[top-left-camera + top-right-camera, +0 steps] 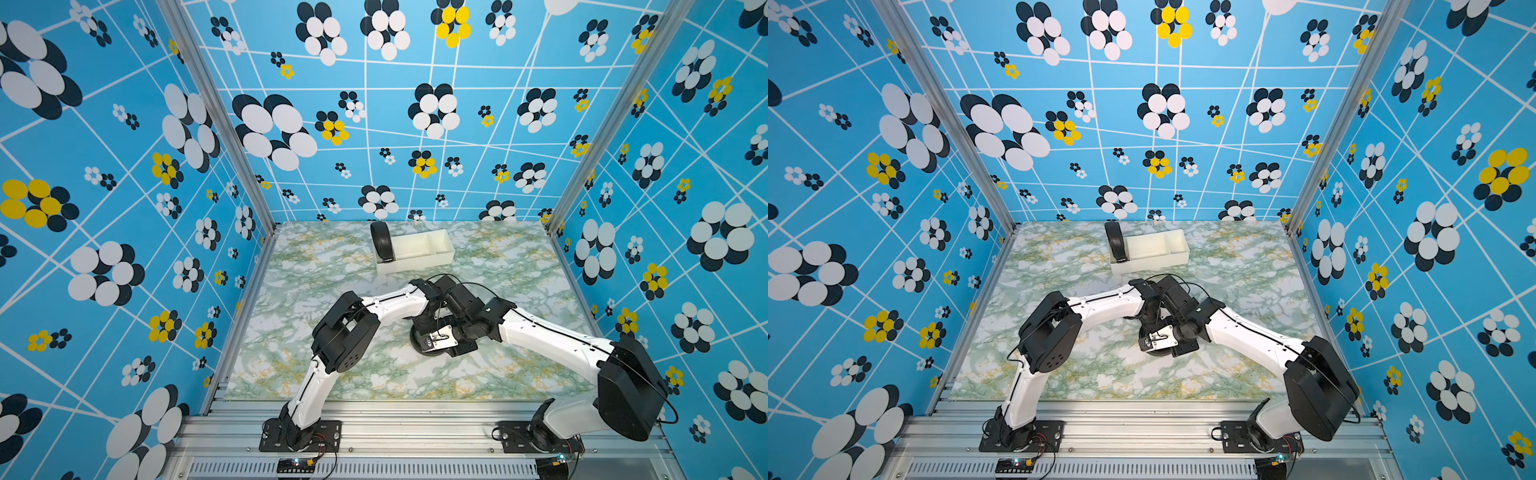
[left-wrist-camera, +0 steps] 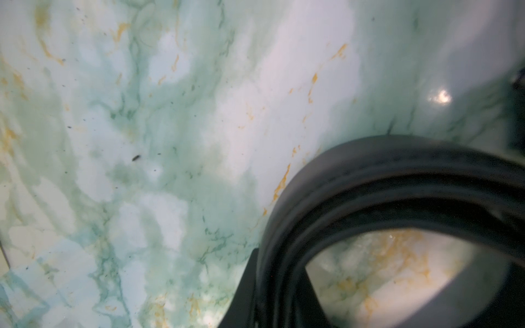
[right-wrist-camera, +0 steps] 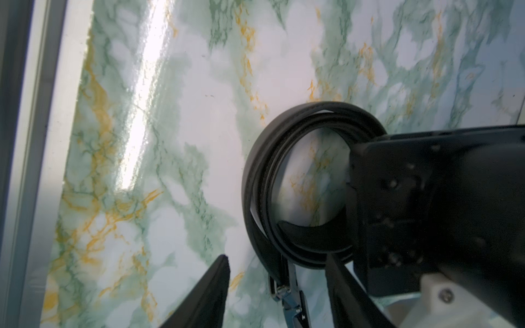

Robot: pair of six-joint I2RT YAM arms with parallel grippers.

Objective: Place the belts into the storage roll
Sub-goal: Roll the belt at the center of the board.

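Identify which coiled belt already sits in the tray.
The upright coil in the end compartment of the tray; the other coil lies flat on the table.

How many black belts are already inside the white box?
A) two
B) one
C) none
B: only one coiled belt stands on its edge in an end compartment of the white box. The other belt is outside the box, coiled on the table.
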